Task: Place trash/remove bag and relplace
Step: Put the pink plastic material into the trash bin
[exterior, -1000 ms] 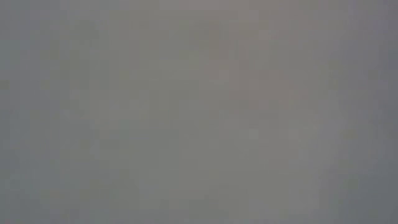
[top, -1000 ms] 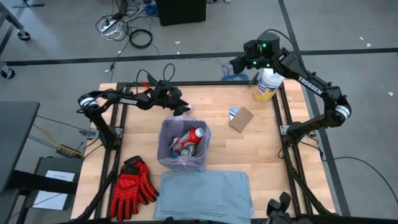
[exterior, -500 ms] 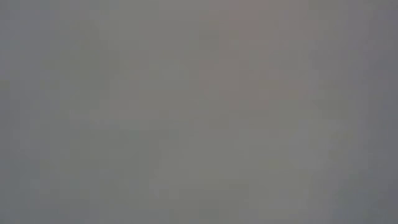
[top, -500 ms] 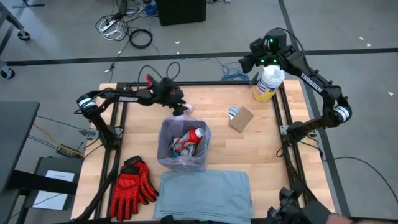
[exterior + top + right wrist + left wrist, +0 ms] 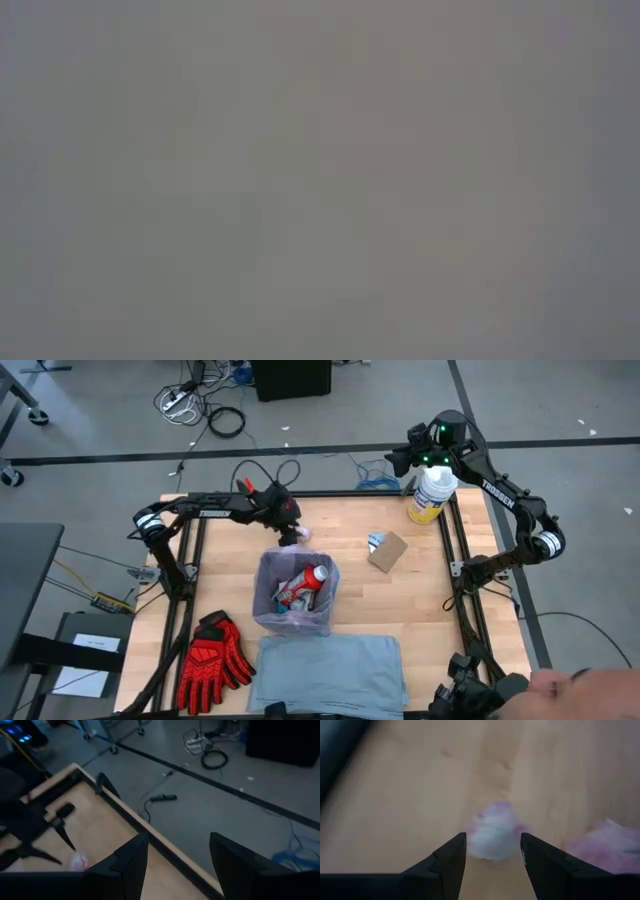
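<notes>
Because the crumpled white-pink scrap (image 5: 492, 832) on the table beyond the bin (image 5: 294, 595) looks light and soft, the left gripper (image 5: 492, 855), jaws apart around it, should pinch its middle; the right gripper (image 5: 172, 857) waits open.

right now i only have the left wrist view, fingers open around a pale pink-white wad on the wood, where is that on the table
Observer: In the high view the left gripper is at the table's far side, just beyond the lined bin, with the wad between its fingers.
Operator: anything in the bin
Observer: Yes, a red bottle lies inside it.
Operator: where's the right arm
Observer: The right gripper is beyond the table's far right corner, fingers open, beside the yellow tub.
</notes>
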You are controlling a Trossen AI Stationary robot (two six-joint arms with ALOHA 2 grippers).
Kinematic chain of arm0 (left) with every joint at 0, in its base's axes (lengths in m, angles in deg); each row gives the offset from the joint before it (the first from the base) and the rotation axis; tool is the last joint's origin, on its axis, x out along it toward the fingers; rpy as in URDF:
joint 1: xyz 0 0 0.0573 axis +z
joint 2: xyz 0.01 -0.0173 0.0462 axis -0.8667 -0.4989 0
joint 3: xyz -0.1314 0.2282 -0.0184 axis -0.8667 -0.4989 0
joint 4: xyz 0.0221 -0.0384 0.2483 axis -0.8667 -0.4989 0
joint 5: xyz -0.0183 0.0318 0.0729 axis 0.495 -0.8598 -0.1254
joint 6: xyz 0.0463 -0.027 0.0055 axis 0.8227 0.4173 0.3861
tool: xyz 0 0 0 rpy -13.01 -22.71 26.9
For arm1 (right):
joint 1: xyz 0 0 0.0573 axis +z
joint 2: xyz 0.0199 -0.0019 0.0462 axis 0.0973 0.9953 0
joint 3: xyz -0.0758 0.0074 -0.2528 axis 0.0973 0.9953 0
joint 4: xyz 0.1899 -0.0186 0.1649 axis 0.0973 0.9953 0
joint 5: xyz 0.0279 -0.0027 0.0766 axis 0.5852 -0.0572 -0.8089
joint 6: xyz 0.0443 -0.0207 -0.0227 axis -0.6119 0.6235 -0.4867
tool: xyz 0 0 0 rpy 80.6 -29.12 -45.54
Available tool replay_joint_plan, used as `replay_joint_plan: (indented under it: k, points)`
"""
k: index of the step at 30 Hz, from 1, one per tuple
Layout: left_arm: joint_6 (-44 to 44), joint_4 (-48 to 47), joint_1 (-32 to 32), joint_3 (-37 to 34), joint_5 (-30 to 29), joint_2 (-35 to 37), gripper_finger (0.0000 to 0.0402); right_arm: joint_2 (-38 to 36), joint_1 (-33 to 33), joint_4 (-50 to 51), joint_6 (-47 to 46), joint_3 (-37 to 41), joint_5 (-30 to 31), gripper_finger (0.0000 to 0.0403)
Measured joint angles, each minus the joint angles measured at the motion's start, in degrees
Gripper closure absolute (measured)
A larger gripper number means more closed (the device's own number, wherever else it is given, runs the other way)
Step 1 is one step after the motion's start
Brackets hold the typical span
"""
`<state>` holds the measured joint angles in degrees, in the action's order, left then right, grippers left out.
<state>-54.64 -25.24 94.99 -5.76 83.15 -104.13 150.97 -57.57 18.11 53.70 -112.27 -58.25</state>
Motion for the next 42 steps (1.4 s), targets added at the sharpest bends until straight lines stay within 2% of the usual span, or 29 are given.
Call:
replay_joint_plan:
  k: [3,6,10,18,23,27,29,34,38,42]
  points:
    - [3.11,0.39,-1.04,0.0,0.06,-1.62,0.0203,0.0,-0.14,-1.06,-0.07,0.0,-0.36,0.0202]
    - [3.92,0.98,-1.6,0.13,-3.41,-2.65,0.0203,0.0,-0.14,-1.54,-1.32,0.0,-1.46,0.0202]
    - [3.54,3.63,-1.75,0.04,-5.92,-4.19,0.0203,0.0,-0.12,-1.51,-2.45,0.0,-2.69,0.0202]
    - [0.67,6.79,-2.07,0.28,-6.69,-7.44,0.0214,0.0,-0.07,-1.55,-3.21,0.0,-3.39,0.0202]
    - [0.98,7.78,-2.67,0.2,-7.5,-7.48,0.0286,0.0,-0.05,-1.54,-4.11,0.0,-4.43,0.0202]
    - [-3.9,7.54,-2.69,0.28,-7.42,-6.97,0.0366,0.0,-0.05,-1.68,-4.35,0.0,-5.59,0.0202]
    - [-5.66,6.23,-2.75,1.24,-7.28,-6.55,0.0387,0.0,-0.05,-2.02,-4.37,0.0,-6.01,0.0202]
    - [-7.19,2.5,-2.78,7.72,-7.05,-5.38,0.0387,0.0,-0.03,-3.94,-4.83,0.0,-7.65,0.0202]
    - [-6.77,-9.22,-2.76,16.86,-8.9,-5.36,0.0388,0.0,-0.02,-4.95,-5.78,0.0,-10.83,0.0202]
    - [-3.76,-24.99,-2.78,29.69,-10.73,-5.34,0.0389,-0.04,0.41,-4.88,-5.79,0.0,-12.78,0.0202]
